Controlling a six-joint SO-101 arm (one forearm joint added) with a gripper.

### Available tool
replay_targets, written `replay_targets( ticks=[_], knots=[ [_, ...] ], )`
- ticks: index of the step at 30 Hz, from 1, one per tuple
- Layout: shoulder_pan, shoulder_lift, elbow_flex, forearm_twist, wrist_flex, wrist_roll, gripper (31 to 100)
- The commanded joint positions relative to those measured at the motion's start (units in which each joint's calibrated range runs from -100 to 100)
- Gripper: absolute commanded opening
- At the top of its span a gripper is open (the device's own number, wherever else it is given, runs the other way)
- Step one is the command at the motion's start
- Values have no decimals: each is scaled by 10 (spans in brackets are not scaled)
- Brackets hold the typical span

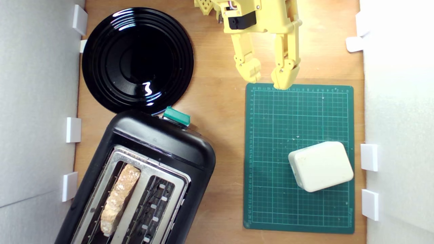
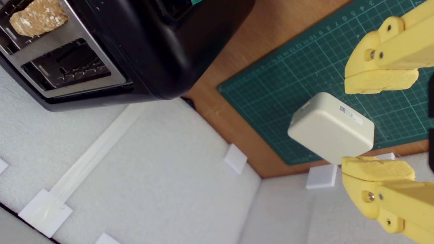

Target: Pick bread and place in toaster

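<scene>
Bread [image 1: 119,200] sits upright in the toaster [image 1: 162,149] slot farther from the mat [image 1: 271,210] (looks done). Gripper [image 1: 266,75] is spread, empty, at the mat's edge, so just back off clear.

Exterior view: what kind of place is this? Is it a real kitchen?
Probably not a real kitchen. It looks like a small tabletop test area for a robot: a wooden table walled in by white foam boards, with a green cutting mat and a yellow gripper above. The toaster with bread is for practice.
</scene>
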Motion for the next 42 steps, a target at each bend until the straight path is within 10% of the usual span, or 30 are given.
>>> replay_targets(
  ticks=[1,18,42],
  knots=[
    [-6,-56,69,5,-7,15,647],
    [-6,-289,358,6,-5,50,433],
    [1,-432,592,54,-4,67,319]
  ],
)
